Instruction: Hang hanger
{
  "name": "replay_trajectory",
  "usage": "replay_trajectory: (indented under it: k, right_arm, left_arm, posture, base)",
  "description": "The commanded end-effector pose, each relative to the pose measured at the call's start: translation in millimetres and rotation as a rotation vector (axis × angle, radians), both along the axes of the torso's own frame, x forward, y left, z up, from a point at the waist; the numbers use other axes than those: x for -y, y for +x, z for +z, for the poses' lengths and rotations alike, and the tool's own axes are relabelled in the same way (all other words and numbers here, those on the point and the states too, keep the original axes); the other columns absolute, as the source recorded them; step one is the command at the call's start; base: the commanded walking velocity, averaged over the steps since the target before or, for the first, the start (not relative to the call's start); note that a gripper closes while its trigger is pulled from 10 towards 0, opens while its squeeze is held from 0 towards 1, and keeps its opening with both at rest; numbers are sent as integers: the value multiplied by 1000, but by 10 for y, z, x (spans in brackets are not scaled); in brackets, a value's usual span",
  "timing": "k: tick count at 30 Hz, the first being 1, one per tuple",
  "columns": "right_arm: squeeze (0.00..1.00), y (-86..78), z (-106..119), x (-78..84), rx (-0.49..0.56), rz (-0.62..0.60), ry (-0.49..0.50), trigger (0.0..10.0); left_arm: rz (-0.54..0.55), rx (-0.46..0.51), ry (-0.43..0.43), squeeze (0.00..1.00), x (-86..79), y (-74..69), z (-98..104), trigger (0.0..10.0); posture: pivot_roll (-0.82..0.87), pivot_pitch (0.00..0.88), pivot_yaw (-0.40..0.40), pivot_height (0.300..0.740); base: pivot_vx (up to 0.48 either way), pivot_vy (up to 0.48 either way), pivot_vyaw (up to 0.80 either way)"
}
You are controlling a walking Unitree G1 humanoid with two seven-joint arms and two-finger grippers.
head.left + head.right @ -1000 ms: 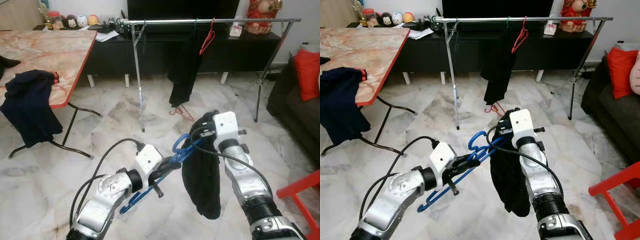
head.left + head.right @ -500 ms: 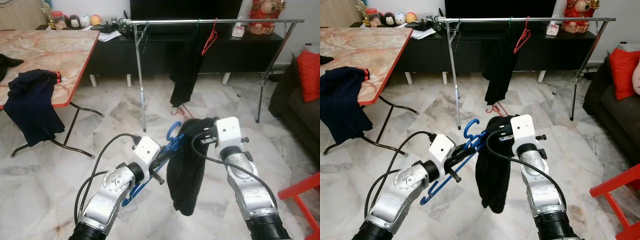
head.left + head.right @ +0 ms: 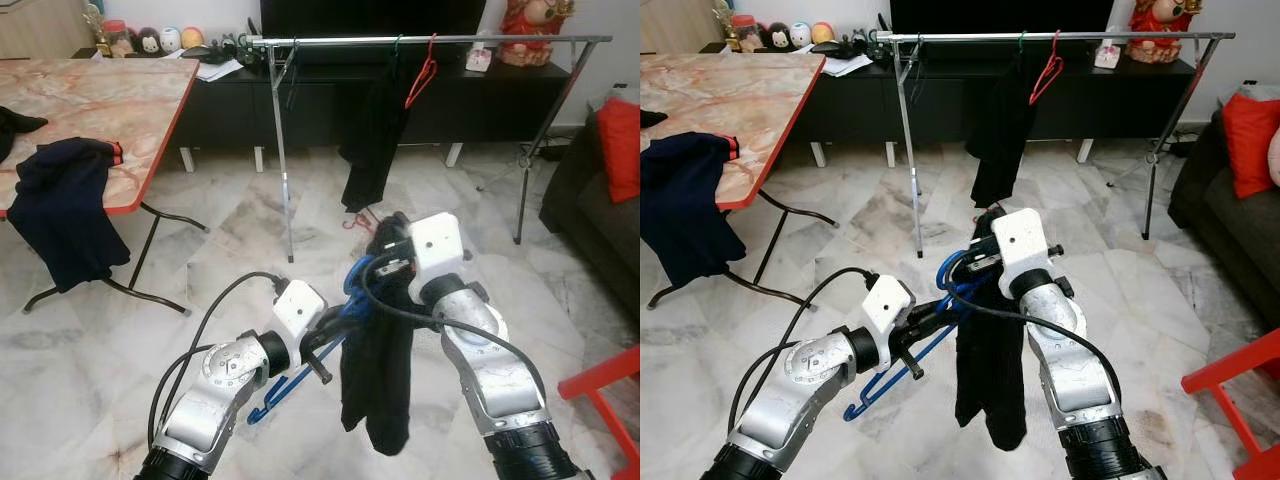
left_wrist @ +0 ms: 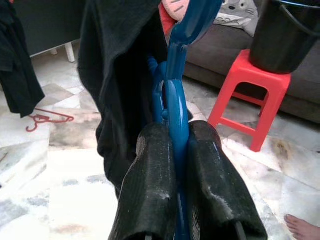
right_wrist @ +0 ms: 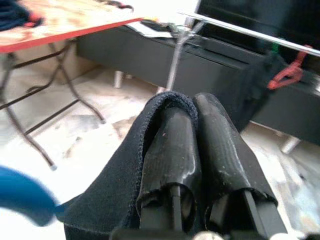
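My left gripper (image 3: 328, 345) is shut on a blue hanger (image 3: 892, 383), with its fingers (image 4: 150, 165) clamped on the hanger's neck (image 4: 176, 107). The hook (image 3: 951, 270) points up toward the right arm. My right gripper (image 5: 194, 102) is shut on a black garment (image 3: 380, 385) that hangs down right beside the hook and touches it. The fabric (image 5: 107, 200) wraps over one finger. A metal clothes rack (image 3: 470, 41) stands beyond, carrying a red hanger (image 3: 418, 82) and another black garment (image 3: 370, 140).
A marble-topped table (image 3: 100, 100) with a dark blue garment (image 3: 65, 215) over its edge is at left. A red stool (image 3: 600, 385) and a sofa with a red cushion (image 3: 620, 150) are at right. A red hanger (image 4: 42, 120) lies on the floor under the rack.
My right gripper has carried the black garment left, up against the blue hanger's hook. The left gripper and hanger have barely moved.
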State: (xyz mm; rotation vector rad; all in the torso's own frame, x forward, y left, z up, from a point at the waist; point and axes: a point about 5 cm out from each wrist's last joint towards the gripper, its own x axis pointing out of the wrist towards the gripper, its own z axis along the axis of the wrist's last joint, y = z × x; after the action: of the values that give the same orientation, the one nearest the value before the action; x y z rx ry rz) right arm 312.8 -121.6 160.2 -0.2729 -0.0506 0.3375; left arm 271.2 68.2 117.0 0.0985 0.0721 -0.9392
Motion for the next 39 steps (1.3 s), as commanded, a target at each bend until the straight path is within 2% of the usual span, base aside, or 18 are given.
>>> replay_trajectory:
  k: [1, 5, 9, 11, 14, 16, 19, 28, 30, 39]
  right_arm:
    - [0, -48, 150, -79, 53, 87, -1, 0]
    - [0, -65, 152, -50, 46, 131, -32, 0]
    - [0, -71, 178, -47, 43, 145, -37, 0]
    - [0, -93, 190, -54, 39, 159, -39, 0]
    - [0, -101, 184, -47, 31, 156, -39, 0]
    - [0, -103, 148, -41, 18, 138, -43, 0]
    - [0, -126, 138, -78, 9, 135, -17, 0]
    - [0, -146, 86, -32, -18, 86, -13, 0]
    - [0, -174, 82, -21, -28, 84, 12, 0]
    - [0, -281, 4, 14, -54, 93, -18, 0]
  left_arm:
    - [-44, -14, -23, 0, 50, -16, 35, 10000]
    - [-84, -40, -49, 0, 82, -45, 47, 10000]
    - [-74, -37, -42, 0, 89, -38, 44, 10000]
    - [-1, -18, -31, 0, 67, 15, 30, 10000]
    - [35, -7, -39, 0, 54, 43, 44, 10000]
    - [96, 2, -33, 0, 36, 95, 42, 10000]
    - [173, 6, -90, 0, 23, 172, 101, 10000]
    - [264, 48, -156, 0, -27, 260, 207, 10000]
    - [332, 46, -198, 0, -71, 313, 234, 10000]
    - [370, 60, -222, 0, -134, 364, 271, 10000]
  posture:
    - [-106, 0, -31, 740]
    - [-109, 0, -28, 740]
    - [-111, 0, -27, 740]
    - [-112, 0, -28, 740]
    - [-111, 0, -29, 740]
    - [-112, 0, -28, 740]
    - [-118, 0, -27, 740]
    - [-115, 0, -29, 740]
    - [-115, 0, -29, 740]
    - [-122, 0, -28, 740]
  base:
    - [0, 0, 0]
    - [0, 0, 0]
    - [0, 0, 0]
    - [0, 0, 0]
    - [0, 0, 0]
    - [0, 0, 0]
    - [0, 0, 0]
    - [0, 0, 0]
    - [0, 0, 0]
    - [0, 0, 0]
